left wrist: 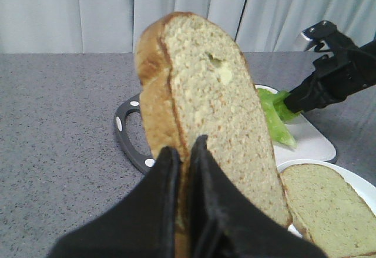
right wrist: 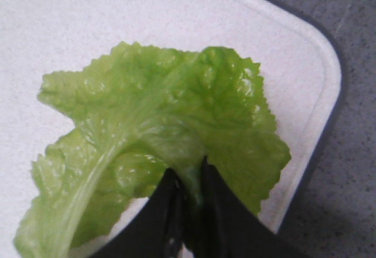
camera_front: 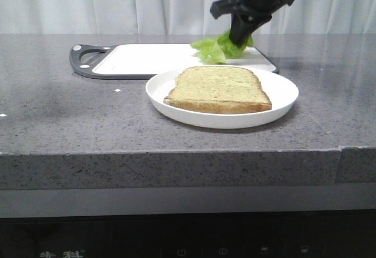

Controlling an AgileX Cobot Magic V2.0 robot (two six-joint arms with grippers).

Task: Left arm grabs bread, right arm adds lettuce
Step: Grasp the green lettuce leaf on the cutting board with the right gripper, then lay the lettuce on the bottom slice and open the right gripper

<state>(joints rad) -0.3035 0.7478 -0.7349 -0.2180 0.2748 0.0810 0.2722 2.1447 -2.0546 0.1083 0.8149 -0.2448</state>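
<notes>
front: flat slice (camera_front: 218,89) on white plate (camera_front: 282,96), just before the cutting board (camera_front: 147,58); right gripper (camera_front: 239,34) points down over the board's far corner, pinching lettuce (camera_front: 218,49).
left wrist: left gripper (left wrist: 185,158) clamps upright bread (left wrist: 205,105).
right wrist: fingertips (right wrist: 208,178) nipped on the leaf's middle.

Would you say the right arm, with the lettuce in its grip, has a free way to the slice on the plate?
Probably yes. The right gripper holds the lettuce just behind the plate, and nothing covers the slice; the left gripper holds its bread up and aside.
</notes>
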